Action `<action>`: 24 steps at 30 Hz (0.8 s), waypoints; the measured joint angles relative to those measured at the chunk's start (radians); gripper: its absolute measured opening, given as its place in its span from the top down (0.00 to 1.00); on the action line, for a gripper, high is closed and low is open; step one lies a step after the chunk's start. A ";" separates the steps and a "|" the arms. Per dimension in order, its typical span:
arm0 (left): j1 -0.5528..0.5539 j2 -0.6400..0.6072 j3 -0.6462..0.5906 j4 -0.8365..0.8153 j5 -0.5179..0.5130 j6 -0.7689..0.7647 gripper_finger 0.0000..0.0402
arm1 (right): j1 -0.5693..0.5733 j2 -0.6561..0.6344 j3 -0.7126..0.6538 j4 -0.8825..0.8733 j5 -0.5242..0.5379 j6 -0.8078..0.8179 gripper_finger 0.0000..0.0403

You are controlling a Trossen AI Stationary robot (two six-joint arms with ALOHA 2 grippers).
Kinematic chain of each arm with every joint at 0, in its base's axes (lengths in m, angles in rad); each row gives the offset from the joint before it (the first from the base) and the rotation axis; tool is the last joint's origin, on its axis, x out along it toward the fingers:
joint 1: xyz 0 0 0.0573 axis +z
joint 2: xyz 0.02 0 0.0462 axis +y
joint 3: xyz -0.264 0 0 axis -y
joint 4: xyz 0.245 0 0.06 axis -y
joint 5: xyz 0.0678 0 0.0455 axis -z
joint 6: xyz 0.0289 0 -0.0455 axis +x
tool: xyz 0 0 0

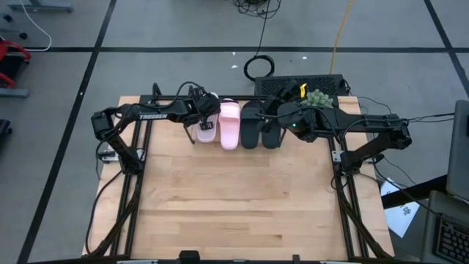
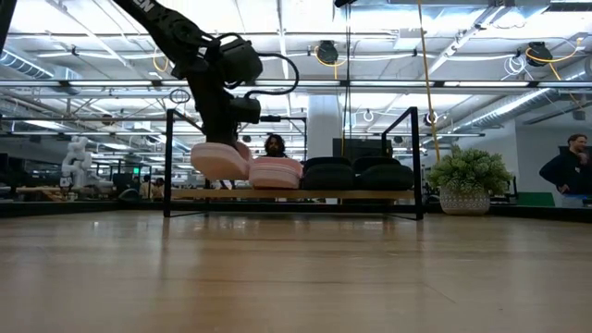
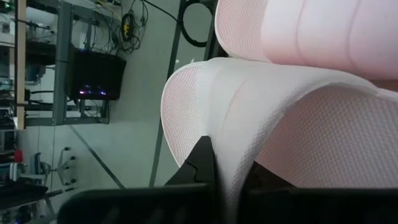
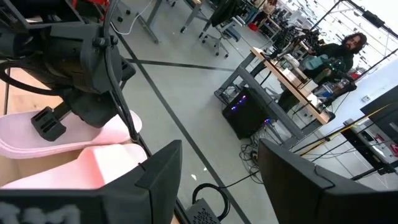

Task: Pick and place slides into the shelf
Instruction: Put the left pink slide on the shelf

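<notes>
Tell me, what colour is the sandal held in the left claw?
Pale pink sandal, in the left claw; clearest in the low view.

Two dark, jointed arms; the left arm (image 1: pixel 150 114) bears white "TROSSEN" lettering, black cables looping at its wrist

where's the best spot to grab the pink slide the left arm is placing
Probably the strap, taken from above. The left gripper already pinches the held pink slide by its wide arched strap, whose thin raised band fits between the fingers. That grip leaves the sole hanging free to settle on the shelf beside the other pink slide.
</notes>
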 joint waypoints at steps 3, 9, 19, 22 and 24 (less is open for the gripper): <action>0.000 0.000 0.000 -0.009 0.012 -0.005 1.00 | 0.000 0.000 0.000 0.000 0.000 0.000 0.50; 0.000 0.000 0.000 -0.006 0.027 -0.022 1.00 | 0.000 0.000 0.000 0.000 0.000 0.000 0.50; 0.003 0.000 -0.001 -0.007 0.037 -0.039 1.00 | 0.000 0.000 0.000 0.000 0.000 0.000 0.50; 0.006 0.014 0.000 -0.003 0.037 -0.062 1.00 | 0.000 0.000 0.000 0.000 0.000 0.000 0.50; 0.011 0.029 0.000 -0.016 0.038 -0.075 1.00 | 0.000 0.000 0.000 0.000 0.000 0.000 0.50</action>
